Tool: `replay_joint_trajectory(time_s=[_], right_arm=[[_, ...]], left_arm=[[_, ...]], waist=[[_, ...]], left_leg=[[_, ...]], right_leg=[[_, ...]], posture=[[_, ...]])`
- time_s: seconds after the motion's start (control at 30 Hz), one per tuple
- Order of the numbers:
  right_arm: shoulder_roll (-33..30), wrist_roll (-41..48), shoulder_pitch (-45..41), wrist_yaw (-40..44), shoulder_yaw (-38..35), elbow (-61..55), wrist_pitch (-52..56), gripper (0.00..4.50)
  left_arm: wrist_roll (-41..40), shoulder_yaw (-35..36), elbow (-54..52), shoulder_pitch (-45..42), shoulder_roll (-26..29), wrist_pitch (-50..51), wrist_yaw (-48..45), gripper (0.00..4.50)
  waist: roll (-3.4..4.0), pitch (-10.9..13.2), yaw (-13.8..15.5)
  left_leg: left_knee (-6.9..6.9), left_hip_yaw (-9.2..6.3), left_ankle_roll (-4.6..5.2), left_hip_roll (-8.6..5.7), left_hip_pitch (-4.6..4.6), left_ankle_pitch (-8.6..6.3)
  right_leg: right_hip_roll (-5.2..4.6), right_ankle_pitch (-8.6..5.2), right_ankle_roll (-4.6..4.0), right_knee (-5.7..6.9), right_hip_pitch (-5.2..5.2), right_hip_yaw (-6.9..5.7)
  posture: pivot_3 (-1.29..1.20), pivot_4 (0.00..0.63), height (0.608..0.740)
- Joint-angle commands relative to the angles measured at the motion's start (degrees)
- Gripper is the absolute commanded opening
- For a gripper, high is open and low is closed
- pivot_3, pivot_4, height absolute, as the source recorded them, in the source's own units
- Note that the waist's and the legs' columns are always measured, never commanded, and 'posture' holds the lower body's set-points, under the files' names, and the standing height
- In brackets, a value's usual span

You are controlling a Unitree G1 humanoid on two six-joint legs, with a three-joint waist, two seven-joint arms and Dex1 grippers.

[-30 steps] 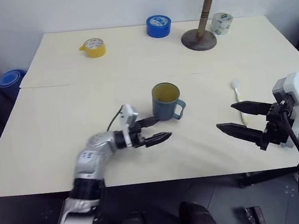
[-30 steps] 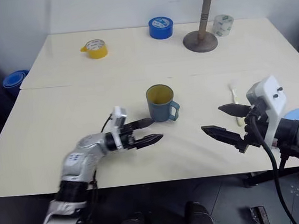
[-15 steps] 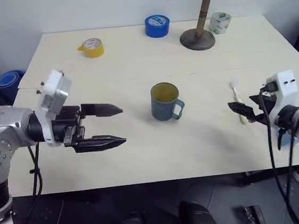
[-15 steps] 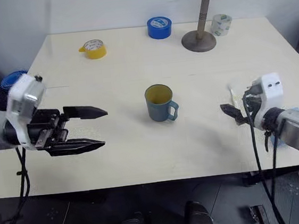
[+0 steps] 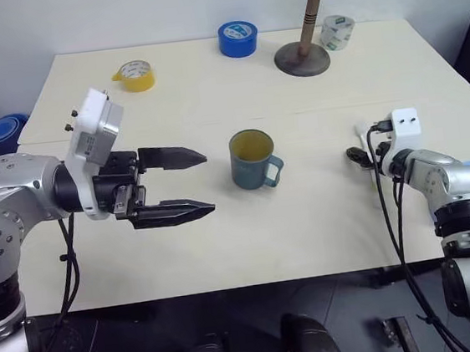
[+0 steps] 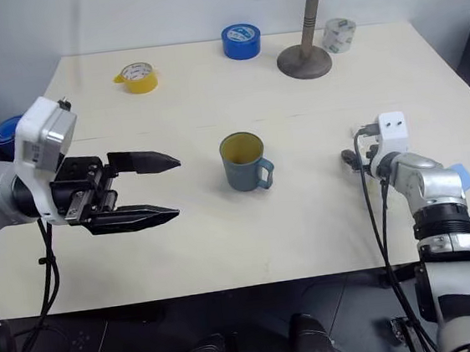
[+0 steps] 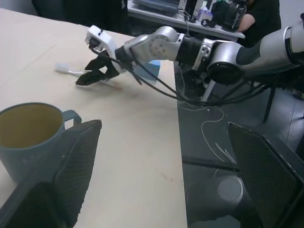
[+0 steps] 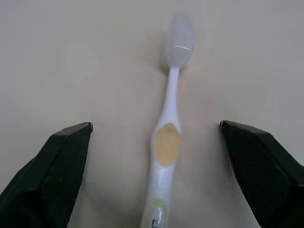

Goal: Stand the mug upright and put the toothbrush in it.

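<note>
I have the pale tabletop (image 5: 224, 228) spread under both arms. My left gripper (image 5: 187, 183) hangs above it at about 9 o'clock from the mug, fingers spread wide and holding nothing; I read that as parked out of the way, since its part looks done. The wooden stand (image 5: 307, 17) sits at the far edge around 1 o'clock, with the blue tape roll and clear tape roll (image 5: 337, 32) near it and the yellow tape roll far off to the left, all well apart from the work.

The mug (image 5: 252, 159) stands upright at mid-table, mouth up, handle turned toward 4 o'clock, so I judge the first half finished. My right gripper (image 8: 154, 130) is down at 3 o'clock from the mug, fingers wide with one on either side of the toothbrush (image 8: 167, 142), which lies flat on the tabletop, its head pointing to 12 o'clock. That straddle suits a pinch on the handle.

From the head views the wrist camera housing covers most of the toothbrush, and the handle's tail is cut off in the right wrist view. I cannot tell whether the fingers touch the tabletop.
</note>
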Motion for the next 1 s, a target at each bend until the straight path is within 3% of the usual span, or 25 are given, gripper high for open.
replay_joint_trajectory(time_s=[0.03,0.17,0.27,0.47,0.6,0.77,0.9,1.0], right_arm=[[0.27,-1.77,-0.40,1.90,-0.99,0.49,-0.59,3.60],[0.76,-3.50,0.30,2.97,-0.61,0.17,0.21,2.25],[1.26,-3.98,1.04,3.21,-1.05,-0.54,0.42,2.25],[2.07,-5.30,2.61,3.51,-0.91,-2.91,0.04,0.54],[1.92,-5.97,3.62,3.41,-1.46,-7.18,-0.49,0.54],[3.25,-0.95,3.34,7.39,-3.19,-25.76,-0.49,0.54],[12.19,13.34,-2.35,6.20,-7.04,-40.92,6.99,0.54],[19.31,17.45,-6.27,3.45,-6.30,-44.35,8.44,0.54]], left_arm=[[0.25,-0.12,-0.45,-1.00,0.57,-1.82,0.27,4.50],[0.55,-0.49,0.20,-1.56,0.57,-2.57,0.52,4.50],[0.61,-0.80,0.70,-2.19,0.62,-2.92,0.70,4.50],[1.12,-1.09,1.44,-2.49,0.89,-3.49,0.71,4.50],[1.52,-0.28,1.79,-1.87,1.25,-3.46,1.54,4.50],[-0.09,4.06,3.01,-0.11,2.40,-2.07,3.97,4.50],[-2.51,7.89,3.91,1.03,2.60,-0.47,6.23,4.50],[-2.23,9.20,4.66,2.05,2.95,-0.84,6.87,4.50]], waist=[[0.00,0.00,-0.02],[0.00,0.00,-0.08],[0.00,0.00,-0.06],[0.00,0.00,-0.11],[0.00,0.00,0.04],[0.17,0.10,-0.33],[0.20,0.12,-1.67],[0.20,0.12,-1.66]], left_leg=[[0.00,-0.01,0.00,0.00,0.00,0.00],[0.02,-0.01,-0.01,0.00,0.03,0.00],[0.04,-0.02,-0.01,0.00,0.03,0.01],[0.04,-0.02,-0.02,0.00,0.06,0.01],[0.06,-0.04,-0.02,0.00,0.04,0.01],[0.04,-0.02,-0.02,0.00,-0.01,0.01],[-0.03,-0.04,-0.15,0.07,0.01,0.05],[-0.18,-0.05,-0.25,0.08,0.01,0.07]], right_leg=[[0.00,0.00,0.00,0.00,0.00,0.00],[0.00,0.00,0.01,0.04,0.02,0.00],[0.00,0.00,0.01,0.05,0.04,0.00],[0.00,0.00,0.01,0.08,0.04,0.00],[0.00,0.00,0.01,0.09,0.05,0.00],[0.00,0.00,0.01,0.09,-0.05,0.01],[0.05,0.00,0.01,0.35,-0.24,0.01],[0.05,-0.01,-0.02,0.71,-0.53,0.04]], posture=[[0.00,0.150,0.740],[0.00,0.150,0.740],[0.00,0.150,0.740],[0.00,0.150,0.740],[0.00,0.150,0.740],[0.00,0.150,0.740],[0.00,0.150,0.740],[0.00,0.150,0.740]])
